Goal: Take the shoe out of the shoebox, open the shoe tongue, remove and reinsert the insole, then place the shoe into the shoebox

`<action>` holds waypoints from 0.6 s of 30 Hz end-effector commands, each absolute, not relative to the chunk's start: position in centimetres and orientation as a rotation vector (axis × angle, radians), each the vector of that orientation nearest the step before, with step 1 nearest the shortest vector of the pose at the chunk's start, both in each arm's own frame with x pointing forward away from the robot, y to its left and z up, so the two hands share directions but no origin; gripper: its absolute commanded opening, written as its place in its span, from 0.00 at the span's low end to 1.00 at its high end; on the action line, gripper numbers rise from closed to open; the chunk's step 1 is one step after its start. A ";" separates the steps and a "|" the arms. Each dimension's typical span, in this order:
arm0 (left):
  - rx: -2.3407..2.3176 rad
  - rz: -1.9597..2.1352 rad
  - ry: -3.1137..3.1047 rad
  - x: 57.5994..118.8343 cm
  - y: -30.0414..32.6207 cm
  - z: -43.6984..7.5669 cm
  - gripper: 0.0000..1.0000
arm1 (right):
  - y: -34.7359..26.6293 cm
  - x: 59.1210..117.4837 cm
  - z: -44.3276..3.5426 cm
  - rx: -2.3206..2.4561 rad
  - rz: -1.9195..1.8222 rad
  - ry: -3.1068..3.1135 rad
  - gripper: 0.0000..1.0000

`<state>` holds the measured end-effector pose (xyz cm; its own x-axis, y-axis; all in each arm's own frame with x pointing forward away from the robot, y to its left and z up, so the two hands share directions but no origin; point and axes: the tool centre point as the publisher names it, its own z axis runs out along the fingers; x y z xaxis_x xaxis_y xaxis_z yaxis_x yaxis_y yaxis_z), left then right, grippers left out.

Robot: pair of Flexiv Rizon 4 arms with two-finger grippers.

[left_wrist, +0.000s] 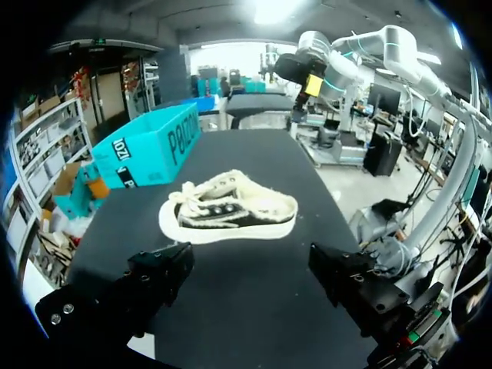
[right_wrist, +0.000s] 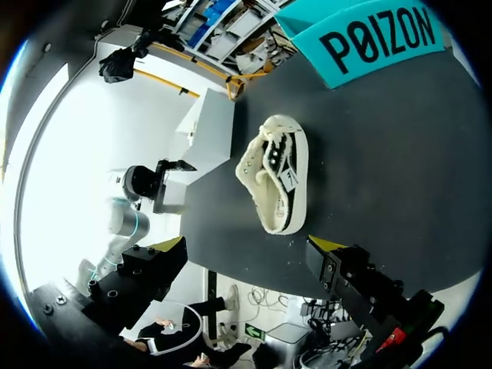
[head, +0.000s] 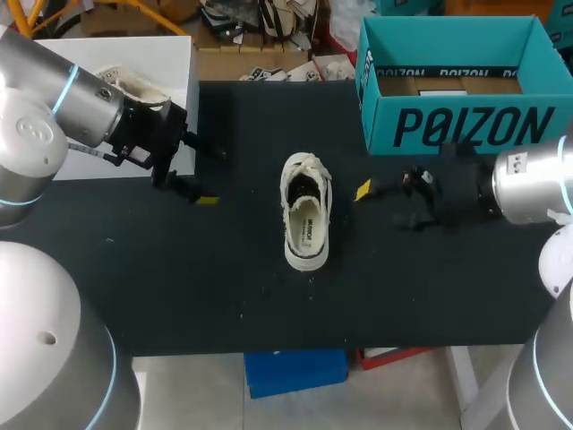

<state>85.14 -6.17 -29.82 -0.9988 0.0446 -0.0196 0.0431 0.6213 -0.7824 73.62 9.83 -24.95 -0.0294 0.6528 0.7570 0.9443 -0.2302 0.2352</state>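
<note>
While both arms hang low over the black tabletop (head: 179, 287), the shoe (head: 306, 212) stands on its sole at the centre of the head view, apart from either tool, with its laced toe pointing up the frame and its heel down the frame. It is cream-white with a dark band along the sole, and its laces lie loose. The teal shoebox (head: 457, 90) sits open in the upper right of the frame, well apart from the shoe, with brown card showing inside. Left tool (head: 210, 175), left of centre, is spread wide and holds nothing; in its own wrist view the left tool (left_wrist: 250, 265) has the shoe (left_wrist: 231, 207) lying ahead of its parted fingers, the shoebox (left_wrist: 150, 146) beyond. Right tool (head: 376, 204), just right of the shoe and below the shoebox, is likewise spread and empty; from its wrist the right tool (right_wrist: 246, 257) faces the shoe (right_wrist: 277, 173) without touching it
</note>
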 end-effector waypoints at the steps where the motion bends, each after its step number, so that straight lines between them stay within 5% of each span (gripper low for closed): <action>1: -0.075 1.358 -2.831 85.1 -6.2 -29.8 1.00 | 11.4 77.7 -24.5 -2.006 -0.744 -1.919 1.00; 6: -0.075 1.358 -2.831 85.1 -6.2 -29.8 1.00 | 12.8 79.4 -25.2 -1.867 -0.090 -2.372 1.00; 18: -0.075 1.358 -2.831 85.1 -6.2 -29.8 1.00 | 12.8 79.4 -25.2 -1.867 -0.090 -2.372 1.00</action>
